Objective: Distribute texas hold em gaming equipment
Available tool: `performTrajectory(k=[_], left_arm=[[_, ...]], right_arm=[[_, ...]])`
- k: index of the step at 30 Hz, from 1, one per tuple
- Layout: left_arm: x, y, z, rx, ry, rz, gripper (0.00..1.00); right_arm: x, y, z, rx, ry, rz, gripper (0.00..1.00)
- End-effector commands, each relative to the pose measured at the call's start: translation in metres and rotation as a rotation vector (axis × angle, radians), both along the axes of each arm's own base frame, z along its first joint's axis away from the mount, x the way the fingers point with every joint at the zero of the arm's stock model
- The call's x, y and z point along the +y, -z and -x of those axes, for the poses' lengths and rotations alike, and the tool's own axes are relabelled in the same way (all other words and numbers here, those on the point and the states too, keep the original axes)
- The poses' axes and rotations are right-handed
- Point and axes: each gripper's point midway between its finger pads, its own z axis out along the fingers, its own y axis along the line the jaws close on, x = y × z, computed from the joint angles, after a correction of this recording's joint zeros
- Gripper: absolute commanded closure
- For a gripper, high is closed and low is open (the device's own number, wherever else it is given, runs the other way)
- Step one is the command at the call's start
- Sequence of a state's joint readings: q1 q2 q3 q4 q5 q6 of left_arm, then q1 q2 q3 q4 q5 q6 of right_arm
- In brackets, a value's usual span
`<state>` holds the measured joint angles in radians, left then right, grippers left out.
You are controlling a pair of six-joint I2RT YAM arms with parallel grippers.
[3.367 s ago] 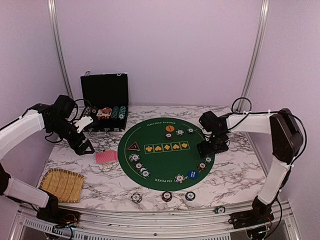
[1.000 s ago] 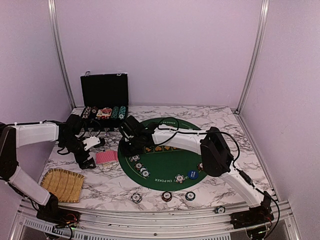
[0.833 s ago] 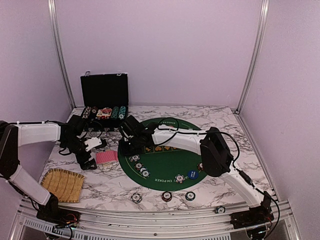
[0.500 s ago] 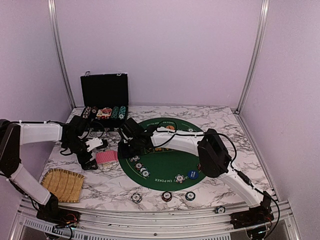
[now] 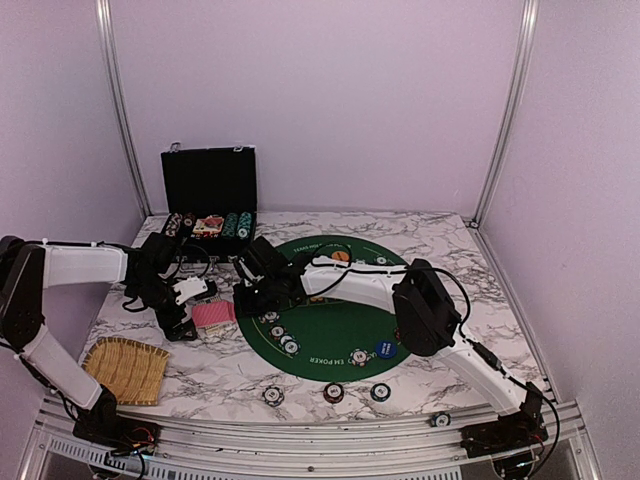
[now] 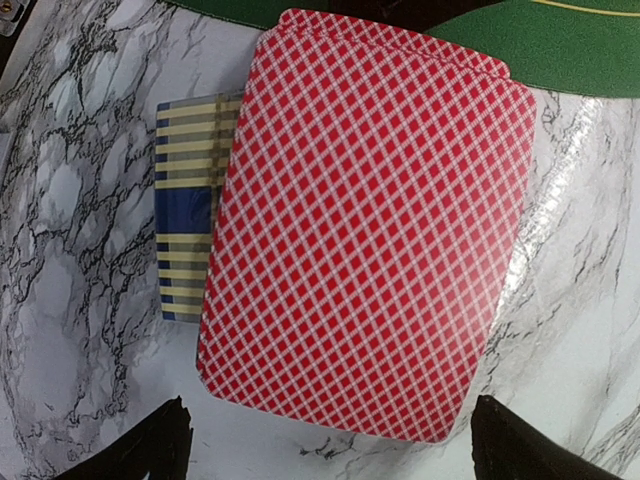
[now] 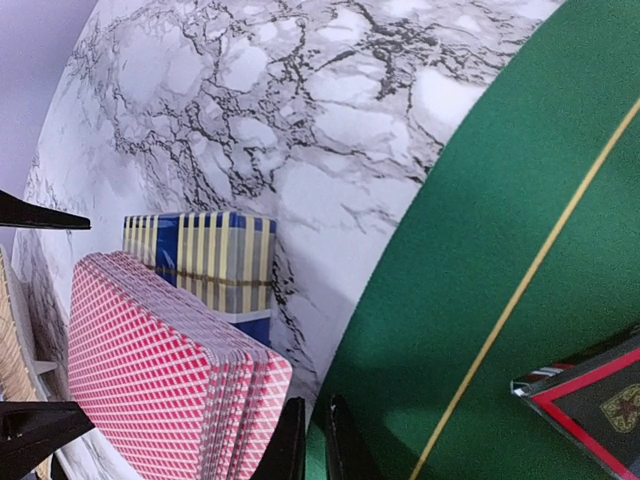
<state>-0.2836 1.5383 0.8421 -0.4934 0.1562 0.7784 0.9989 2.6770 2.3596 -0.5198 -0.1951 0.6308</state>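
Observation:
A stack of red-backed playing cards point(image 5: 213, 313) point(image 6: 365, 220) lies on the marble, partly over a blue-and-yellow striped box point(image 6: 185, 220) point(image 7: 200, 255). My left gripper point(image 5: 188, 315) point(image 6: 330, 450) hangs just left of the stack, open wide, a fingertip on either side of its near edge. My right gripper point(image 5: 243, 302) point(image 7: 315, 445) is shut on nothing, its tips at the left rim of the green felt point(image 5: 340, 320) beside the cards point(image 7: 160, 370). A dark triangular marker point(image 7: 600, 400) lies on the felt. Striped chips point(image 5: 278, 332), a blue button point(image 5: 385, 349) and an orange button point(image 5: 340, 256) also lie there.
The open black chip case point(image 5: 210, 180) stands at the back left with chips in its tray. A woven straw mat point(image 5: 125, 368) lies at the front left. Three chips point(image 5: 333, 392) sit in a row on the marble in front of the felt, another point(image 5: 441, 420) near the front rail.
The right arm swung from the felt's right side across to its left rim and edged closer to the cards. The left gripper came down beside the stack.

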Motion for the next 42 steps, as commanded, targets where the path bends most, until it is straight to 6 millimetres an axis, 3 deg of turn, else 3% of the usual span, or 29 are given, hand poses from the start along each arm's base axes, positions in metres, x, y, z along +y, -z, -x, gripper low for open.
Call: performTrajectory(k=[1,18,25,31,42], left_arm=[[-0.003,0.002,0.000,0.003,-0.002,0.006,0.01],[-0.006,0.009,0.001,0.024,0.002,0.000,0.01],[-0.008,0.008,-0.006,0.014,-0.009,0.007,0.01],[-0.011,0.004,-0.011,-0.001,0.006,0.009,0.01],[-0.011,0.001,-0.007,0.006,0.094,-0.015,0.01]], right_arm=[[0.014,0.003,0.011,-0.001,-0.043,-0.026,0.91],[0.028,-0.005,0.021,-0.023,-0.092,-0.064,0.89],[0.025,-0.003,0.021,-0.022,-0.090,-0.048,0.89],[0.021,-0.009,0.020,-0.032,-0.079,-0.038,0.80],[0.013,-0.013,0.017,-0.035,-0.066,-0.027,0.74]])
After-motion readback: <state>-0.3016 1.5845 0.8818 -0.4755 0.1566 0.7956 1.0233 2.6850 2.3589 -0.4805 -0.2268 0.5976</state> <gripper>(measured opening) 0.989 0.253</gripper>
